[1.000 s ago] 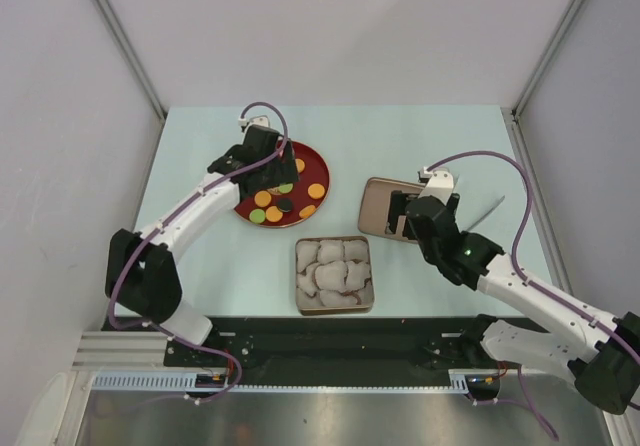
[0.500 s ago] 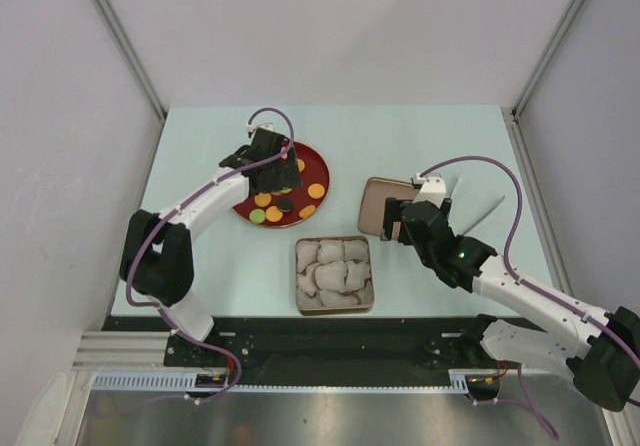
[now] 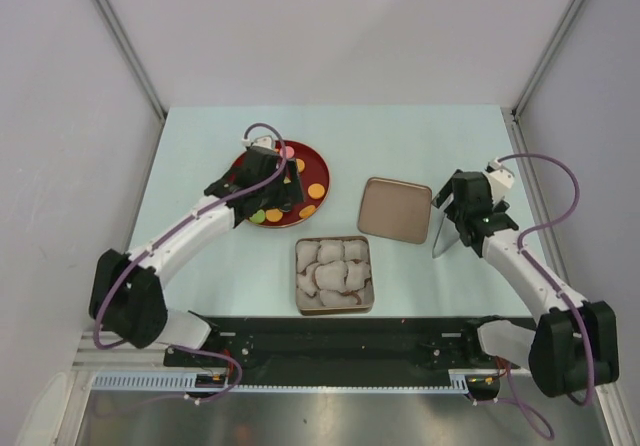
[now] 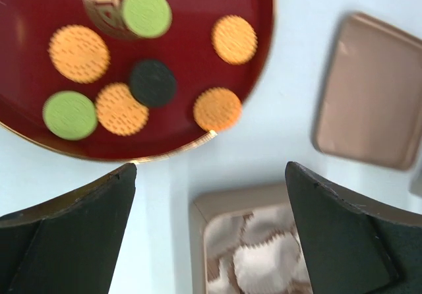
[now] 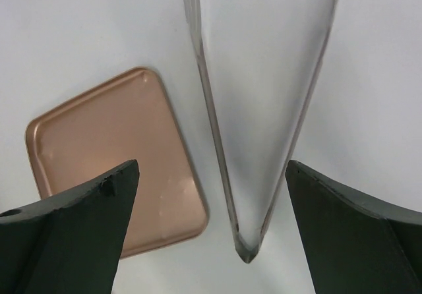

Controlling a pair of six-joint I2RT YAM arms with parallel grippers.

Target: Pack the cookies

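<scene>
**Left wrist view:** The left fingers (image 4: 72, 241) are spread wide and hold nothing. They are poised at the lower rim of the red plate (image 4: 191, 17), apparently ready to pick. Seven cookies (image 4: 79, 53) lie flat on the plate: four orange, two green and one dark. At the bottom of the frame sits the open tin (image 4: 196, 241), lined with white paper cups (image 4: 270, 261). No cookie shows in the cups visible here. The lid (image 4: 372, 89) lies at the right, apparently set aside so the tin stays open for loading.

**Right wrist view:** The right fingers (image 5: 72, 228) are just as wide apart and empty. They hang above a pair of grey tongs lying on the pale worktop (image 5: 66, 30), just beside the lid at lower left.

**Top view:** The plate sits left of centre under the left arm, with every cookie in view on it. The tin sits below centre with cups filling it, and the lid lies to its upper right. The right arm reaches over the tongs at the right. Packing appears not yet begun.
</scene>
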